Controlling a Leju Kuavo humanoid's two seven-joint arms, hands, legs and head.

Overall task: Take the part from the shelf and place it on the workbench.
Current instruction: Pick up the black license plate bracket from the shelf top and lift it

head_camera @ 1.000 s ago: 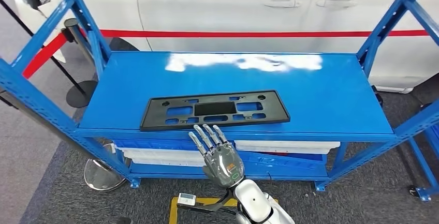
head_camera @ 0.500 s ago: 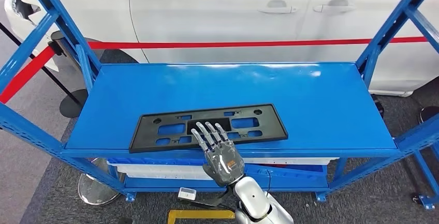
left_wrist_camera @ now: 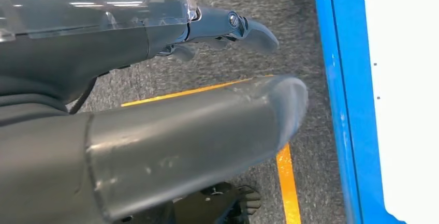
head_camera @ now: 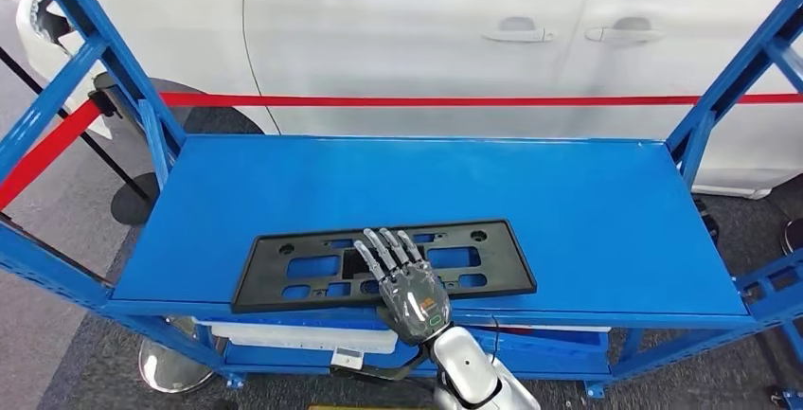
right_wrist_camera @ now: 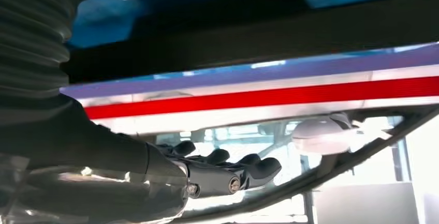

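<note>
Right hand reaching over the black part on the blue shelf.

In the head view's lower centre, the part (head_camera: 383, 263), a flat slotted plate, lies near the shelf's (head_camera: 568, 202) front edge, long axis left-right, faintly tilted. The right hand (head_camera: 407, 287) has fingers straight and apart above its middle, seemingly not gripping. The left hand (left_wrist_camera: 155, 131) hangs near the floor, holding nothing, fingers loosely extended.

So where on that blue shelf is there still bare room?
The blue shelf is bare behind the black part, toward the white car, and on its whole right end. Crowded only at the front left, where the right hand reaches over the part.
</note>
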